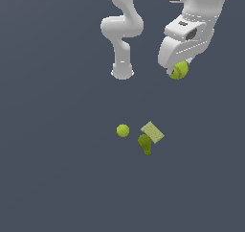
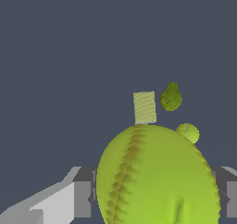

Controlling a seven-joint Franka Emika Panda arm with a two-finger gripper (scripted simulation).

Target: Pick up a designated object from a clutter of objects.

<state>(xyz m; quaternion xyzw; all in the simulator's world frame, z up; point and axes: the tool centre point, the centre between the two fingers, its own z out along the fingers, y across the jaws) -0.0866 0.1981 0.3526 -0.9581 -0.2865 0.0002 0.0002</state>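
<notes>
I read the fingers (image 2: pixel 155 190) as clamped on the seamed yellow-green ball (image 1: pixel 179 70), held high above the surface (image 1: pixel 57 168). Risk: the round ball can roll out of the two-point grip and drop toward the clutter (image 1: pixel 146 137) below.

seamed ball (image 2: pixel 157 177) cut off by wrist view's edge, claw (image 2: pixel 157 193) fingertips visible at the ball's sides

The seamed ball (image 1: pixel 179 71) sits between my gripper's (image 1: pixel 178 72) fingers; well below lie the small ball (image 1: pixel 123 130), pad (image 1: pixel 152 132) and lumpy piece (image 1: pixel 145 144).
</notes>
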